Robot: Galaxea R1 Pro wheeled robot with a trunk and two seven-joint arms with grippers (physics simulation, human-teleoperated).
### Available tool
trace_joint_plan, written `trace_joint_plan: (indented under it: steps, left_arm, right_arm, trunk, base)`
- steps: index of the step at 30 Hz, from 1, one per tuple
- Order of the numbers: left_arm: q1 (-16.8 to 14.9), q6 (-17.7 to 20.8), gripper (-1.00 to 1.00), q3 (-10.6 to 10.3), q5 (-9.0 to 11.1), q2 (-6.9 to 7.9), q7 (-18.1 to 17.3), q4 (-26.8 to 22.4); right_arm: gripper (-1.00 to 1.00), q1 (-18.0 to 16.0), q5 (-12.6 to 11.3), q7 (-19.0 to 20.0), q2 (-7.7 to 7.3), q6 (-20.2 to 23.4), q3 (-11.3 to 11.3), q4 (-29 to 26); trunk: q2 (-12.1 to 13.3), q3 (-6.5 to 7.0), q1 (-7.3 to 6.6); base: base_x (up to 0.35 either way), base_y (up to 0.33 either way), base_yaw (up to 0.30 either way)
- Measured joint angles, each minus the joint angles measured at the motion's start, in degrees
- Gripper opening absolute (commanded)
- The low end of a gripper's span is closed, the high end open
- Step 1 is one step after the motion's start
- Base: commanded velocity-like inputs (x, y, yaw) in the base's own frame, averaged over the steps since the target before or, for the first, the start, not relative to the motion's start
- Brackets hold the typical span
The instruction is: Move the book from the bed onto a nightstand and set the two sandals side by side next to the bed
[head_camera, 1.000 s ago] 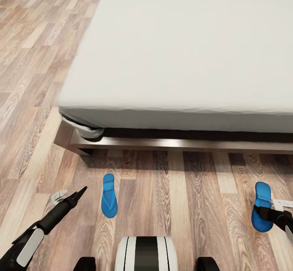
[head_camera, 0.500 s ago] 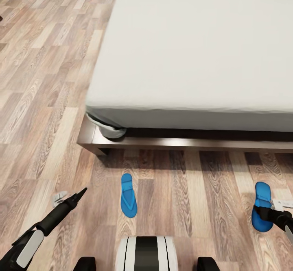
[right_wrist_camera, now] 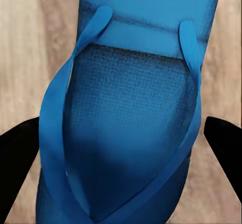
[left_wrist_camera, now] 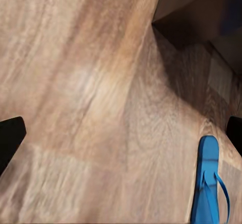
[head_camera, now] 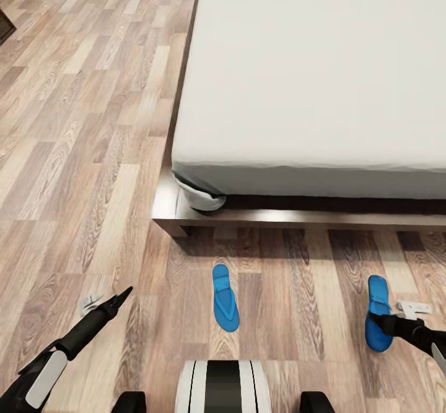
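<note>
The bed (head_camera: pixel 322 91), a pale mattress on a low dark frame (head_camera: pixel 260 218), takes up the upper right of the head view. One blue sandal (head_camera: pixel 225 298) lies flat on the plank floor just in front of the bed's corner. It also appears in the left wrist view as the sandal (left_wrist_camera: pixel 207 183). My left gripper (head_camera: pixel 124 292) hovers open to its left, with nothing between the fingers (left_wrist_camera: pixel 10 138). The second sandal (head_camera: pixel 376 314) hangs at the lower right, my right gripper (head_camera: pixel 381 320) shut on it. Up close, its straps and sole (right_wrist_camera: pixel 131 133) span the gap between the fingers. The book and nightstand are out of view.
Wood-plank floor (head_camera: pixel 80 153) stretches wide to the left of the bed. A dark piece of furniture (head_camera: pixel 6 23) pokes in at the far upper left edge. My base (head_camera: pixel 223 388) shows at the bottom centre.
The whole view has shifted: bed and floor sandal slid rightward in the picture, so the camera moved left. The held sandal stayed with my right gripper, drifting slightly left.
</note>
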Motion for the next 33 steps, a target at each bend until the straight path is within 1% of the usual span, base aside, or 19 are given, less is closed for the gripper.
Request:
trace_joint_plan:
  steps: [1,2,4,5,7,8,9,12,15,17,30,33]
  left_arm:
    - [0.01,0.00,1.00,0.00,0.00,0.00,0.01,0.00]
    - [0.01,-0.01,1.00,0.00,0.00,-0.01,0.02,-0.01]
    - [0.00,0.00,1.00,-0.01,0.00,-0.01,0.03,-0.01]
    - [0.01,-0.02,1.00,-0.01,0.00,-0.01,0.04,-0.01]
    - [0.01,-0.03,1.00,0.00,0.00,-0.01,0.04,-0.01]
    - [0.02,-0.03,1.00,0.00,0.01,-0.01,0.04,-0.02]
    - [0.01,-0.03,1.00,0.00,0.00,-0.01,0.04,-0.01]
    - [0.06,-0.04,1.00,-0.26,0.00,-0.01,0.04,-0.02]
    - [0.04,-0.04,1.00,-0.41,0.00,-0.06,0.04,-0.01]
    - [0.04,-0.04,1.00,-0.43,0.00,-0.08,0.04,-0.01]
    - [0.05,-0.08,1.00,-0.44,0.00,-0.13,0.04,0.05]
    - [0.05,-0.11,1.00,-0.45,0.01,-0.49,0.11,0.09]
  right_arm:
    - [-1.00,0.00,0.12,2.68,0.02,0.03,0.18,0.00]
    - [-1.00,0.00,0.20,4.38,0.02,0.04,0.30,0.00]
    - [-1.00,-0.02,0.32,6.05,0.05,0.05,0.42,0.00]
    - [-1.00,-0.01,0.32,6.20,0.09,0.05,0.45,0.00]
    - [-1.00,-0.01,0.33,4.73,0.13,0.03,0.48,0.06]
    - [-1.00,-0.02,0.45,0.62,0.14,0.00,0.47,0.10]
    - [-1.00,-0.01,0.36,-0.69,0.15,0.03,0.50,0.10]
    - [-1.00,-0.01,0.49,-7.76,0.48,0.11,0.55,0.12]
    - [-1.00,-0.01,0.37,-9.27,1.22,-0.21,0.64,-0.19]
    - [-1.00,-0.01,0.40,-9.51,1.38,-0.37,0.67,-0.32]
    - [-1.00,-0.01,0.41,-9.56,1.50,-0.46,0.70,-0.40]
    - [-1.00,-0.01,0.41,-9.53,1.52,-0.44,0.68,-0.43]
  trunk:
    - [0.00,0.00,0.00]
    - [0.00,0.00,0.00]
    - [0.00,0.00,0.00]
    - [0.00,0.00,0.00]
    - [0.00,0.00,0.00]
    - [0.00,0.00,0.00]
    - [0.00,0.00,0.00]
    - [0.00,0.00,0.00]
    - [0.00,0.00,0.00]
    - [0.00,0.00,0.00]
    - [0.00,0.00,0.00]
    - [0.00,0.00,0.00]
  base:
    - [0.000,0.318,0.000]
    - [0.000,0.318,0.000]
    - [0.000,0.318,0.000]
    - [0.000,0.318,0.000]
    - [0.000,0.318,0.000]
    - [0.000,0.318,0.000]
    - [0.000,0.318,0.000]
    - [0.000,0.318,0.000]
    - [0.000,0.318,0.000]
    - [0.000,0.318,0.000]
    - [0.000,0.317,0.000]
    - [0.000,0.124,0.000]
